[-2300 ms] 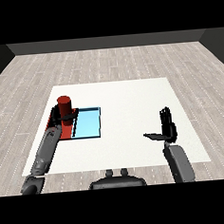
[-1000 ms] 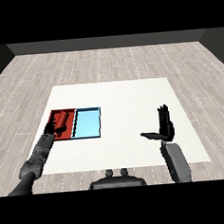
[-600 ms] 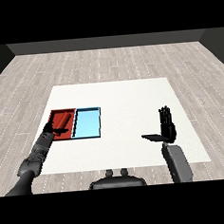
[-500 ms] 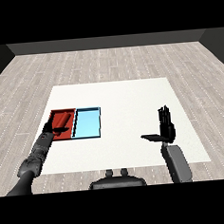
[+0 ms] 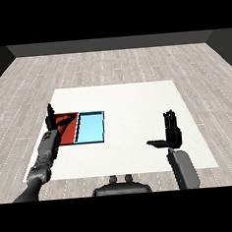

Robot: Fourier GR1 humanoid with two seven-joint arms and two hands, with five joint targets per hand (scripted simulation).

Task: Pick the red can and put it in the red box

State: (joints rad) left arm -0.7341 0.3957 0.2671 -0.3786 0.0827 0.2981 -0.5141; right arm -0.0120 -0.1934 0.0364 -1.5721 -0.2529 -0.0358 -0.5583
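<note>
Red fills the left tray (image 5: 69, 133), and the left hand (image 5: 53, 122) stands over its near-left corner, covering that part of it. The hand's fingers point straight up and its thumb spreads toward the tray; it holds nothing. The red can is hard to make out: it lies on its side in the left tray, red on red. The light blue tray (image 5: 91, 127) lies touching the red one on its right side. Well apart, at the table's right, the right hand (image 5: 171, 133) is raised with fingers straight and thumb stuck out leftward. No writing or labels show on anything.
</note>
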